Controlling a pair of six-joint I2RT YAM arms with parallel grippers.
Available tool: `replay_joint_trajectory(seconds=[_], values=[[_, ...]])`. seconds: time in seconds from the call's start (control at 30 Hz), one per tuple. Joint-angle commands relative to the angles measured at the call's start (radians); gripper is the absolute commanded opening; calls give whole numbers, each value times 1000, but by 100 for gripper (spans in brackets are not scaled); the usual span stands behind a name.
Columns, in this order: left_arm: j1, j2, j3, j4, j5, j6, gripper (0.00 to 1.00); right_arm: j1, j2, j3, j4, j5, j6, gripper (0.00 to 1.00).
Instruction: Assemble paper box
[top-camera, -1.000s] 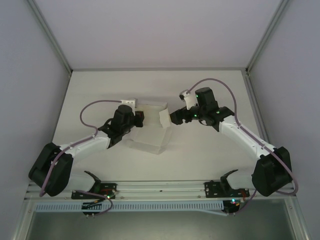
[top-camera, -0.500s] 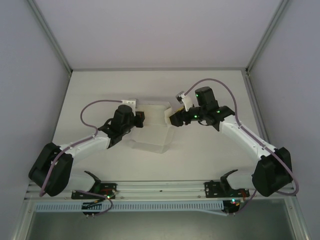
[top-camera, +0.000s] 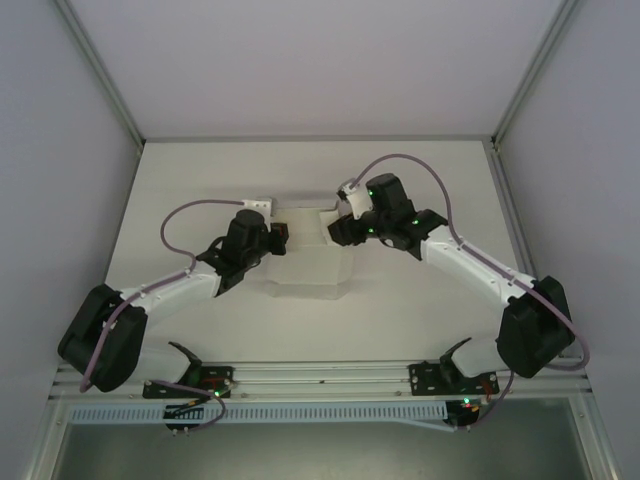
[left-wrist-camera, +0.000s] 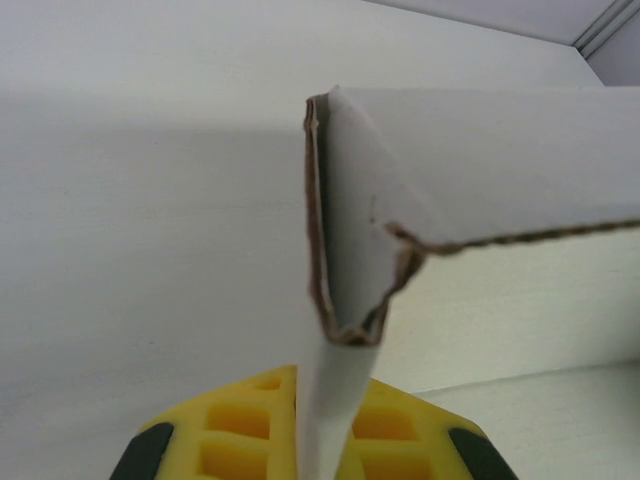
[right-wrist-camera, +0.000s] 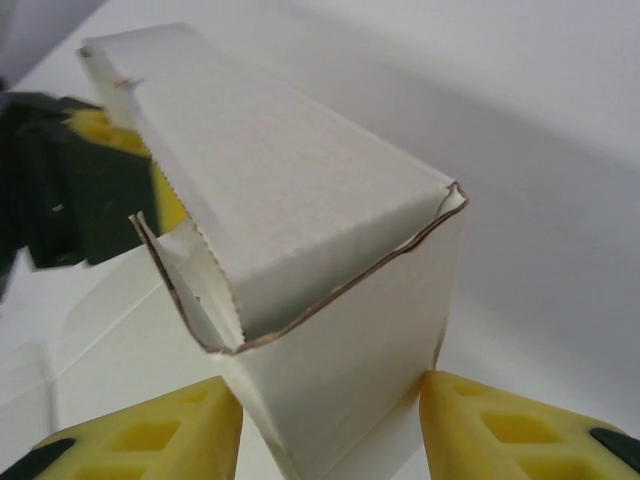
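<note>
The paper box (top-camera: 300, 268) is an off-white, half-folded sheet lying on the white table between my two arms. My left gripper (top-camera: 282, 238) is shut on its left flap; in the left wrist view the thin flap (left-wrist-camera: 335, 390) runs up between the yellow fingers (left-wrist-camera: 240, 430) into a folded corner (left-wrist-camera: 350, 300). My right gripper (top-camera: 332, 228) straddles the raised right end. In the right wrist view the folded wall of the box (right-wrist-camera: 330, 240) stands between my right gripper's (right-wrist-camera: 330, 405) yellow pads (right-wrist-camera: 470, 420), both against its sides. The left gripper (right-wrist-camera: 80, 190) shows behind the box.
Grey aluminium posts and side walls (top-camera: 100, 80) fence the table (top-camera: 300, 170) on the left, right and back. A rail with two black holders (top-camera: 200, 378) runs along the near edge. Purple cables (top-camera: 190, 212) loop over both arms.
My right gripper has moved left onto the box's right end, and its jaws have narrowed around the raised wall. The left gripper has kept its hold in place.
</note>
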Motion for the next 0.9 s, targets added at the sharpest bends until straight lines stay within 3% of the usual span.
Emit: replay_joint_trajectory(seconds=[0.0, 0.13, 0.37, 0.63, 0.87], values=[[-12, 9, 48, 26, 30, -20, 0, 41, 44, -31, 72, 340, 128, 46], [-14, 15, 54, 19, 28, -23, 0, 61, 79, -47, 101, 496, 187, 39], [-20, 2, 54, 7, 10, -27, 0, 73, 126, -12, 64, 568, 203, 23], [-27, -4, 72, -45, -44, -53, 0, 105, 148, 15, -23, 908, 213, 10], [-28, 7, 106, -148, -145, -124, 0, 127, 262, 76, -149, 1295, 244, 2]])
